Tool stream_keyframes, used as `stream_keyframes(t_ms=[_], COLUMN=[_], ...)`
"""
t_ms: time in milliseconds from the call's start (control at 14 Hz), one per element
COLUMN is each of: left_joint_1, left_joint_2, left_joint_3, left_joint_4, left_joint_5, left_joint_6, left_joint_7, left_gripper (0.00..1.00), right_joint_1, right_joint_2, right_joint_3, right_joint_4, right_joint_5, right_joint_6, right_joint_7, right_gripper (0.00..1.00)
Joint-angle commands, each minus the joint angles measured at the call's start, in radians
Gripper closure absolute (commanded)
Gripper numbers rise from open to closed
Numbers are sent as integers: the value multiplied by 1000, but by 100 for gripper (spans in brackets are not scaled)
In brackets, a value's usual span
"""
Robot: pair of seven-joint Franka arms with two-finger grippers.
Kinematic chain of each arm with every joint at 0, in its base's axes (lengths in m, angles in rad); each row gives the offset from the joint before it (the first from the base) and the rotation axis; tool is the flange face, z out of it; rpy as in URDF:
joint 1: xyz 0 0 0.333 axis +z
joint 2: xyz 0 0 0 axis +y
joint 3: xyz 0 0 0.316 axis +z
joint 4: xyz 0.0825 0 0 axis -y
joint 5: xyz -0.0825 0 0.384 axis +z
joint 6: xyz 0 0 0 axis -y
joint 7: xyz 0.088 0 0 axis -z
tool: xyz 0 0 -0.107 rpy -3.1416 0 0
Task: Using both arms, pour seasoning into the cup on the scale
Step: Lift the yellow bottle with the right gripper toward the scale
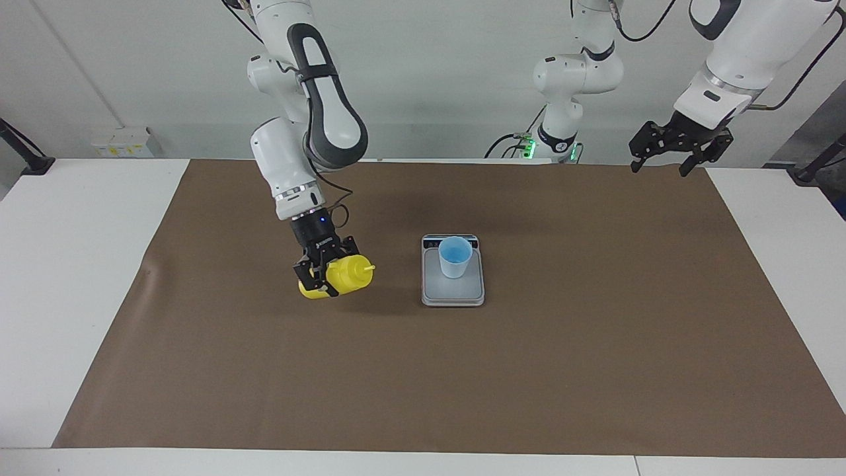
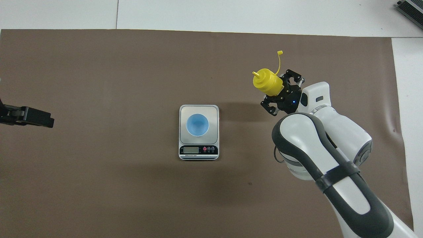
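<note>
My right gripper (image 1: 323,276) is shut on the yellow seasoning bottle (image 1: 346,276) and holds it tilted low over the mat. Its nozzle points toward the scale. In the overhead view the bottle (image 2: 268,82) sits in the right gripper (image 2: 281,91), and the cap strap sticks out away from the robots. The light blue cup (image 1: 455,257) stands upright on the grey scale (image 1: 453,295), beside the bottle toward the left arm's end. The cup (image 2: 197,125) looks empty from above, on the scale (image 2: 198,151). My left gripper (image 1: 661,165) waits open, raised at the left arm's end.
A brown mat (image 1: 529,370) covers most of the white table (image 1: 66,264). The scale's display strip faces the robots. The left gripper (image 2: 28,116) shows at the edge of the overhead view.
</note>
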Motion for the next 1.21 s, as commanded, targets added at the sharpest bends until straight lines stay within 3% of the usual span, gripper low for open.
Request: stream_keyframes(t_ms=[0, 714, 857, 1143], left_joint_1=[2, 2, 2, 2], left_joint_2=[-31, -31, -31, -31], left_joint_3=[4, 4, 4, 4], left_joint_4=[-32, -32, -32, -32], left_joint_5=[-5, -5, -5, -5], left_joint_6=[-1, -1, -2, -1], left_joint_7=[-4, -4, -4, -4], left_gripper=[0, 0, 0, 0], right_joint_1=[-9, -78, -75, -79], right_joint_2=[15, 40, 40, 37], right_joint_3=[-1, -10, -10, -17], right_joint_4=[31, 118, 120, 136], right_joint_5=[-39, -332, -382, -642], right_joint_6=[16, -123, -126, -203], right_joint_7=[23, 40, 86, 306], right_gripper=[100, 100, 100, 100])
